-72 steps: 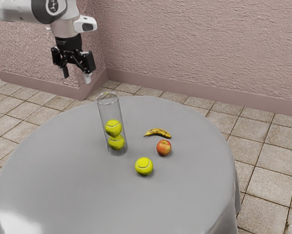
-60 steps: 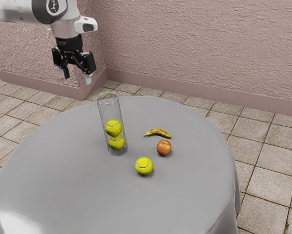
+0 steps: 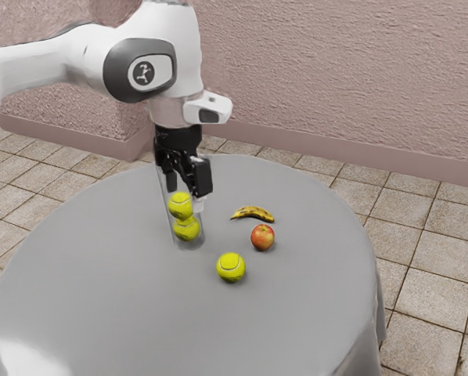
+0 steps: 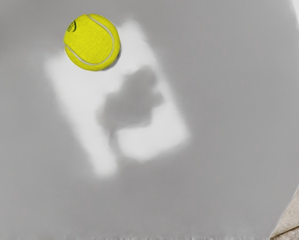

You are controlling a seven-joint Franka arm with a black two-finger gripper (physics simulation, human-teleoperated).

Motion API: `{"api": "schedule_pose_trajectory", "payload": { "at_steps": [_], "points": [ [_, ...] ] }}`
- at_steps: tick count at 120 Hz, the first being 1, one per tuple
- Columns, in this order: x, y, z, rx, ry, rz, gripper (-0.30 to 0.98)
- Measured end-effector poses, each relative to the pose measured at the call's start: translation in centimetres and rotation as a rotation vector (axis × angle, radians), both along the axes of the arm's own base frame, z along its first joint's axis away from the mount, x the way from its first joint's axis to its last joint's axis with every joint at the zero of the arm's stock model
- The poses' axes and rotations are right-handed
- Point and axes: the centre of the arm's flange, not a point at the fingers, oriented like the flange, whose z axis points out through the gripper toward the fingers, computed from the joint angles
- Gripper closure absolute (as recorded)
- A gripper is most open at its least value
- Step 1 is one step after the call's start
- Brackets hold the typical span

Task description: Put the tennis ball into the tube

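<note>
Table front: bare grey cloth [image 3: 179,337] with broad open room, out to a rounded edge that drops away on the exterior view's right.
Tennis ball: the loose one [image 3: 231,267] sits on the cloth, outside the tube, nearer the camera than the fruit; the wrist view puts it at a corner of a bright patch [image 4: 64,85].
Apple: just behind that ball, the two apart [image 3: 262,237].
Claw: wide, its fingers apart with a gap between them [image 3: 185,197], above the table; it covers part of the tube from this side (whether it touches the tube, I can't tell).
Tube: clear and upright, with a lower ball [image 3: 187,229] and an upper ball [image 3: 181,205] stacked inside; base wall visible [image 3: 190,246].
Banana: beyond the apple [image 3: 253,213], with open cloth between it and the far rim.
Wall: pink and rough, past the tiles [image 3: 336,63].
</note>
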Motion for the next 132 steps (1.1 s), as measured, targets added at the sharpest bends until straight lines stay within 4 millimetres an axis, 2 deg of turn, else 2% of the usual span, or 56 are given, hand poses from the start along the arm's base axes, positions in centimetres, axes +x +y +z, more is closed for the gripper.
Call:
{"api": "schedule_pose_trajectory", "payload": {
  "at_steps": [12, 24, 41, 49, 63, 70, 84, 92, 132],
  "points": [
    [-1.6, -2.0, -3.7, 0.006, 0.003, -0.052, 0.0],
    [-2.1, -3.8, -7.0, 0.003, -0.009, -0.095, 0.0],
    [-1.3, -5.8, -10.6, -0.011, -0.044, -0.151, 0.0],
    [0.1, -4.5, -10.9, -0.02, -0.069, -0.131, 0.0],
    [3.3, 2.7, -12.2, -0.019, -0.082, -0.01, 0.0],
    [4.0, 4.4, -12.7, -0.017, -0.086, 0.013, 0.0],
    [4.5, 2.6, -13.5, -0.016, -0.09, -0.031, 0.0],
    [4.6, 2.2, -14.2, -0.015, -0.083, -0.044, 0.0],
    [6.0, 0.6, -20.4, -0.011, -0.022, -0.084, 0.0]
  ]
}}
